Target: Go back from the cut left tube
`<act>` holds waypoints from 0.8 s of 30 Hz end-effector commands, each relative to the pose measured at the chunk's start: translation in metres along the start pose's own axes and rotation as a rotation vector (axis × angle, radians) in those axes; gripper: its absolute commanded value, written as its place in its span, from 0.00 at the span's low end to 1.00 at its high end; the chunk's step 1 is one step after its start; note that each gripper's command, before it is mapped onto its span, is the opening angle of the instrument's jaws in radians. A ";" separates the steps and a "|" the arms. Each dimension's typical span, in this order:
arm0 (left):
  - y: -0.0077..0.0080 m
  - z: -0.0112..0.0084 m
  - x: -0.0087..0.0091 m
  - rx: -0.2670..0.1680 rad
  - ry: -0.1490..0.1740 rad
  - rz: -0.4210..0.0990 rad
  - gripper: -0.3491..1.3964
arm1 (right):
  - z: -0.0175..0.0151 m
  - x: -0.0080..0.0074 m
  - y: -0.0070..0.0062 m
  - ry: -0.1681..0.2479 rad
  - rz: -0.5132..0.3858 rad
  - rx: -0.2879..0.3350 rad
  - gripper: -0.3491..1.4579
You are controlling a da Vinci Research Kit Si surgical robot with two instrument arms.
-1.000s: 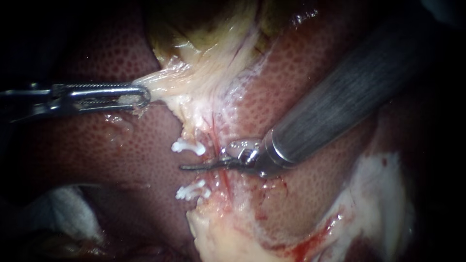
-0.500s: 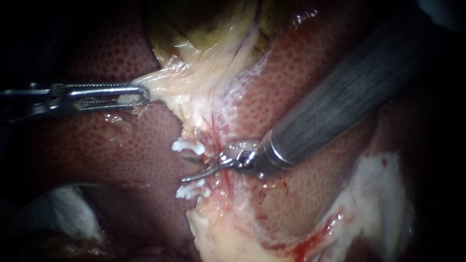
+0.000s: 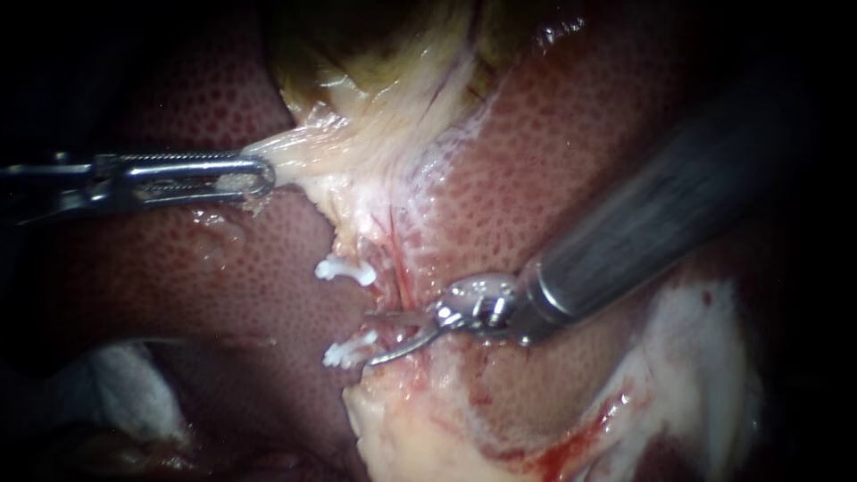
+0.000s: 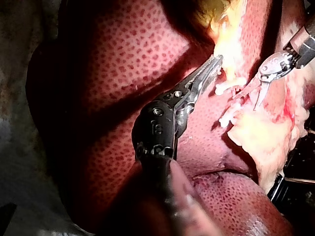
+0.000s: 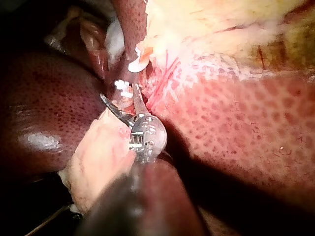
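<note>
My left instrument [image 3: 254,176] comes in level from left, shaft straight, jaws clamped on pale tissue [image 3: 308,147]. My right instrument [image 3: 384,337] slants down from upper right, wrist bent, curved jaws parted.

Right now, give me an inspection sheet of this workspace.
Surface: liver, mottled red, with a blood smear near its lower edge.
Job's things: upper clip and lower clip, both white, apart; whether anything joins them cannot be told.
Clutter: white pad, dim, low on the endoscope view's left.
Instruments: left instrument, jaws shut on pale tissue; right instrument, blades open, holding nothing, close to the lower clip.
Cables: nothing seen.
Surroundings: a dim grey surface beyond the liver, dark gear with a thin rod.
</note>
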 end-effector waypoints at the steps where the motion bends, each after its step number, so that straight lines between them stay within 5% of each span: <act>1: -0.0001 0.0000 -0.0001 0.000 0.000 0.000 0.00 | -0.0010 0.0001 0.0000 0.001 -0.007 -0.009 0.98; 13: -0.0001 0.0002 -0.0001 0.001 0.000 0.000 0.00 | -0.0139 0.0021 -0.0003 -0.007 -0.133 -0.095 0.98; 24: -0.0001 0.0021 -0.0015 0.009 0.005 0.006 0.00 | -0.0157 0.0033 -0.0016 -0.021 -0.194 -0.153 0.98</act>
